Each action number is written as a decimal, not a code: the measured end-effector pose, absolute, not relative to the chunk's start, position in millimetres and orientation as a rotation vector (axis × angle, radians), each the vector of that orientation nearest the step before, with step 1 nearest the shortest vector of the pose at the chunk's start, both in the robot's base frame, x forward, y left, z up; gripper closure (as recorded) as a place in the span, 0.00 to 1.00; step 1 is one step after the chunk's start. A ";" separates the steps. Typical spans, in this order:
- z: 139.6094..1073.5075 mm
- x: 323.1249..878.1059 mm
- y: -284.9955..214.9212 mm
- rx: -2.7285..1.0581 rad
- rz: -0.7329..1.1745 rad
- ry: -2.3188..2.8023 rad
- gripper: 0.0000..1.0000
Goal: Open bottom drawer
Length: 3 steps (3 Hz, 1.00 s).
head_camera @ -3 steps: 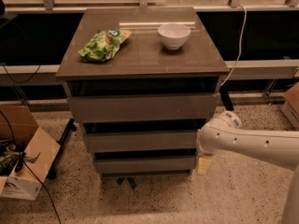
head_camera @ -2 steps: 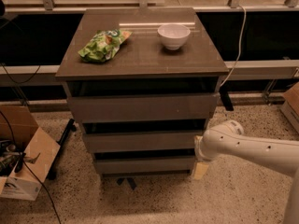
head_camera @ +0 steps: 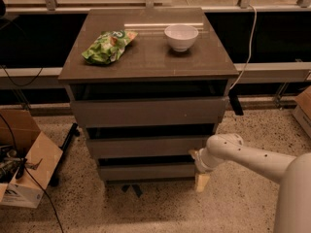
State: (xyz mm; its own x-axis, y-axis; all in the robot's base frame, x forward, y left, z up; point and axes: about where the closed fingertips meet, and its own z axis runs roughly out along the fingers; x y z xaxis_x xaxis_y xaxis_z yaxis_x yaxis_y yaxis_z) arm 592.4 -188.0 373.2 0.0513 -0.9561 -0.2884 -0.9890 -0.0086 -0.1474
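The bottom drawer (head_camera: 146,171) is a grey-brown flat front, lowest of three alike in a small cabinet, with a dark gap above it. My white arm comes in from the lower right. The gripper (head_camera: 197,159) sits at the drawer's right end, against the cabinet's lower right corner, mostly hidden behind the wrist. The middle drawer (head_camera: 146,146) and top drawer (head_camera: 148,111) stand above it.
On the cabinet top (head_camera: 146,64) lie a green snack bag (head_camera: 107,46) and a white bowl (head_camera: 181,37). An open cardboard box (head_camera: 22,174) stands on the floor at the left. A white cable (head_camera: 250,38) hangs at the right. Speckled floor lies in front.
My arm has moved down and a little left, bringing the gripper from the middle drawer's level to the right end of the bottom drawer.
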 end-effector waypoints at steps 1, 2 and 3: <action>346.5 598.2 -182.7 -2.055 0.227 1.925 0.00; 342.7 600.1 -183.6 -2.055 0.223 1.921 0.00; 320.7 596.4 -184.1 -2.026 0.192 1.978 0.00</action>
State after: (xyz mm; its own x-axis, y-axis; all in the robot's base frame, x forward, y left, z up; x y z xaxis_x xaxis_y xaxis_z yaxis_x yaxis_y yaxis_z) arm 596.4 -184.1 320.7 0.0417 -0.9520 -0.3031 -0.9926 -0.0048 -0.1217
